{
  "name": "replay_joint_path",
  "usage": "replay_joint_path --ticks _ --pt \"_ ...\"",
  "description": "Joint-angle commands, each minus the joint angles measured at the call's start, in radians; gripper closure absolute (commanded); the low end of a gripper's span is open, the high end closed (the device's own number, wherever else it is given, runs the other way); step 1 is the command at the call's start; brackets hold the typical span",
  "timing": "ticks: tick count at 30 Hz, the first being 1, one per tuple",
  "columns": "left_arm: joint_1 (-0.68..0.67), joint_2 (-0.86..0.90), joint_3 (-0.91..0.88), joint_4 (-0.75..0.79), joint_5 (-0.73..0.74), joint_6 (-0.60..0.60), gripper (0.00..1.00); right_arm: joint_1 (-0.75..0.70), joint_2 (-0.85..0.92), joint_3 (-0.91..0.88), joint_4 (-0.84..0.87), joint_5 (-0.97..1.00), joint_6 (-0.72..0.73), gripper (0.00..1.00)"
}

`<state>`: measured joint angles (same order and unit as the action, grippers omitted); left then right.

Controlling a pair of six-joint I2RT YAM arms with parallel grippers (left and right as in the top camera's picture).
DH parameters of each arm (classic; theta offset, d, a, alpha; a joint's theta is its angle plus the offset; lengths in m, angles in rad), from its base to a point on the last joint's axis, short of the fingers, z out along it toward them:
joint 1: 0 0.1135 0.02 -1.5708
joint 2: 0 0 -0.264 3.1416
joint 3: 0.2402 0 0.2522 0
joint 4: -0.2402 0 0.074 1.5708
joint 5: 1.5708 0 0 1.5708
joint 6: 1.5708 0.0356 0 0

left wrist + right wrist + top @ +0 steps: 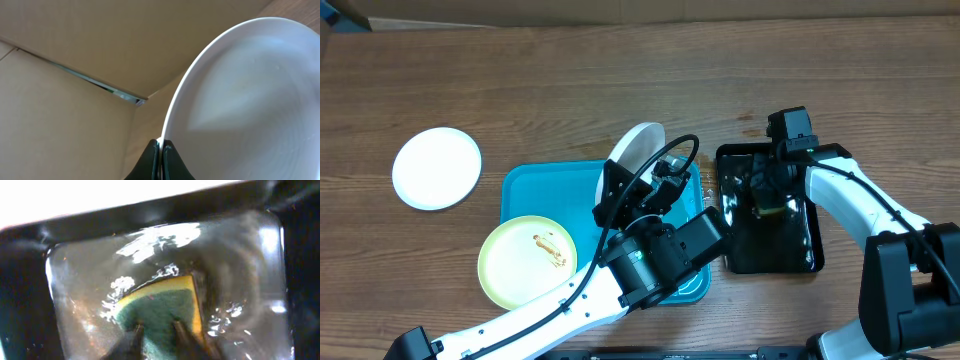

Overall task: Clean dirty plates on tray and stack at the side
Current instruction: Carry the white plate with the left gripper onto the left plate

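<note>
My left gripper (642, 183) is shut on the rim of a white plate (638, 148) and holds it up on edge over the back right corner of the turquoise tray (535, 185). In the left wrist view the jaws (161, 146) pinch the plate's (250, 100) thin edge, and the face shown looks clean. A pale yellow-green plate (527, 262) with a brown sauce smear lies on the tray's front left, overhanging its rim. Another white plate (437, 168) lies flat on the table at the left. My right gripper (159, 329) is down in the black tray (30, 280), its fingers pressed onto a green and yellow sponge (160, 302) in water.
The glossy black tray (802, 240) stands just right of the turquoise tray, with a narrow gap between them. My right arm (850, 200) reaches over it from the right. A cardboard wall (75, 75) rises beyond the table's far edge.
</note>
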<state>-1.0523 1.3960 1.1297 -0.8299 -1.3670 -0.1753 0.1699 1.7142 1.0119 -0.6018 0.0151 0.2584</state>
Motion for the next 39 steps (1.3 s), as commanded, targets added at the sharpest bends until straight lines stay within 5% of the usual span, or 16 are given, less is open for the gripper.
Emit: replay_joint_path --ticks 1,2,9,15,20,28,39 --pt "0.02 -0.03 0.019 0.003 0.009 -0.031 0.96 -0.003 0.001 -0.013 -0.006 0.009 -0.005 0.06" --pt "0.036 -0.03 0.019 0.003 0.042 -0.048 0.96 -0.003 0.001 -0.013 -0.011 0.009 -0.005 0.0" --pt "0.278 -0.031 0.019 -0.03 0.423 -0.198 0.96 -0.003 0.001 -0.013 -0.023 0.009 -0.004 0.0" --pt "0.697 -0.066 0.02 -0.06 0.857 -0.379 0.96 -0.003 0.001 -0.013 -0.023 0.009 -0.004 0.0" --pt "1.013 -0.121 0.02 -0.028 1.125 -0.408 0.96 -0.003 0.001 -0.013 -0.023 0.009 -0.004 0.0" --pt "1.355 -0.163 0.018 -0.001 1.231 -0.423 0.96 -0.003 0.001 -0.013 -0.023 0.009 -0.004 0.0" --pt "1.582 -0.127 0.016 -0.001 1.229 -0.506 0.96 -0.003 0.001 -0.013 -0.023 0.009 -0.004 0.0"
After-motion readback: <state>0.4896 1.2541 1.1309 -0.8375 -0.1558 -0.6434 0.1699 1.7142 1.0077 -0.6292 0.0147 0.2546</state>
